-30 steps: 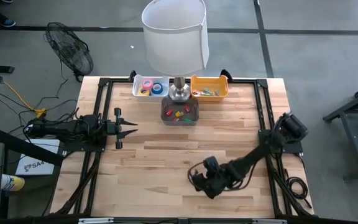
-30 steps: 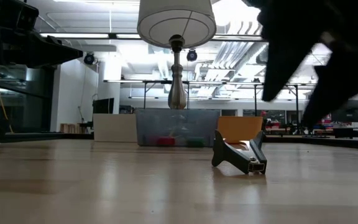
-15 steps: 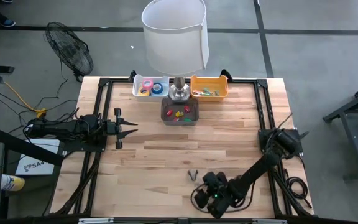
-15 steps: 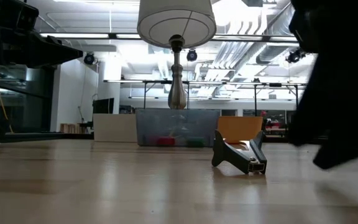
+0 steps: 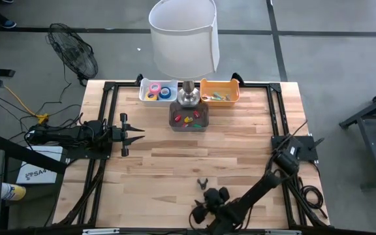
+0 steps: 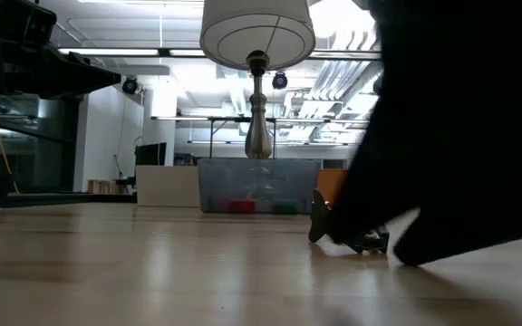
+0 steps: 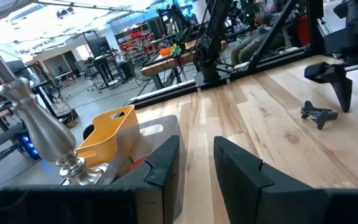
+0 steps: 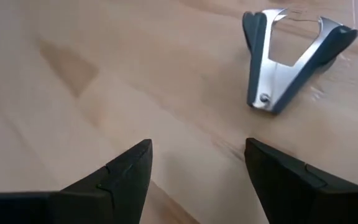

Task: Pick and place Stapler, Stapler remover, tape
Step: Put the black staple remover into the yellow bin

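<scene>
Staple remover [image 8: 291, 59] lay flat on counter [image 5: 240, 156], just ahead of right gripper [image 8: 197, 168], fingers spread, empty. Best closed across its two jaws. Left gripper [image 7: 196, 163] idle, fingers narrowly parted.

From above, the light on my desk [image 5: 175, 163] is even and soft, with hardly a shadow on the wood. In the low view the ceiling lights [image 6: 352, 18] behind the lamp [image 6: 257, 54] burn white and glare, the desk shines with their reflection, and my right arm [image 6: 460, 127] is a black, blurred mass against them. In my left wrist view my fingers [image 7: 160, 171] are dark and soft-edged. In my right wrist view the remover [image 8: 288, 59] glints, while my fingers [image 8: 120, 174] blur.
</scene>
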`<state>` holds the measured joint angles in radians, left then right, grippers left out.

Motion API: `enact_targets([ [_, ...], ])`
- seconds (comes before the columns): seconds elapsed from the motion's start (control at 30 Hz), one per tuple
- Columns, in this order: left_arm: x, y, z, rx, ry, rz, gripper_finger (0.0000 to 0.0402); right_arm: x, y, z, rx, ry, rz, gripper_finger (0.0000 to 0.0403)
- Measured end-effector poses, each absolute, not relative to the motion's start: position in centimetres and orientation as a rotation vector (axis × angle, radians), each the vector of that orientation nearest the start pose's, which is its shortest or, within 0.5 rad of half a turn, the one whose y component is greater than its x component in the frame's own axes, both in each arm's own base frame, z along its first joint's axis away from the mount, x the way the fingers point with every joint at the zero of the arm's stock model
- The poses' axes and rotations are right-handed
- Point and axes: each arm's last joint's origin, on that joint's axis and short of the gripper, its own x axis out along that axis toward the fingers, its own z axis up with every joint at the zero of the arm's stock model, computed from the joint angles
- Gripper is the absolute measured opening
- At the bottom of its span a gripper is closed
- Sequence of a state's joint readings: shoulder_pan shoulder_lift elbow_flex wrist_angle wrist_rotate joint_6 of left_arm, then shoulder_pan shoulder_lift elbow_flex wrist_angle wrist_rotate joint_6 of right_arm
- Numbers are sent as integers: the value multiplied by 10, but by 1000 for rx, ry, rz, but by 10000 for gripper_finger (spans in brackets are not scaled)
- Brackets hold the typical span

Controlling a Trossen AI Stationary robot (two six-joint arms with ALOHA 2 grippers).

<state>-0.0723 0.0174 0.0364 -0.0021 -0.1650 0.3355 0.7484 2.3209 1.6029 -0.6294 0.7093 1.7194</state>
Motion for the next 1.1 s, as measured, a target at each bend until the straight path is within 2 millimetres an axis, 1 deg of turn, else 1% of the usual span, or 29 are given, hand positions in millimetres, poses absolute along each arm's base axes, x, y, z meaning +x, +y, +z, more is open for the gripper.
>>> enact_targets([
  [0.2, 96, -2, 174, 333, -1, 95, 96, 353, 282, 84, 796, 596, -847, 247],
  [0.3, 96, -2, 174, 333, -1, 95, 96, 356, 276, 83, 822, 596, -884, 246],
  [0.4, 96, -2, 174, 333, -1, 95, 96, 357, 270, 82, 808, 598, -913, 242],
  [0.67, 96, -2, 174, 333, -1, 95, 96, 365, 250, 80, 772, 604, -983, 192],
  [0.77, 96, -2, 174, 333, -1, 95, 96, 368, 245, 80, 779, 612, -998, 173],
  [0.93, 96, -2, 174, 333, -1, 95, 96, 372, 250, 87, 835, 667, -1005, 156],
  [1.0, 96, -2, 174, 333, -1, 95, 96, 372, 255, 92, 895, 685, -1029, 154],
  [1.1, 96, -2, 174, 333, -2, 95, 96, 371, 258, 96, 983, 682, -1085, 154],
])
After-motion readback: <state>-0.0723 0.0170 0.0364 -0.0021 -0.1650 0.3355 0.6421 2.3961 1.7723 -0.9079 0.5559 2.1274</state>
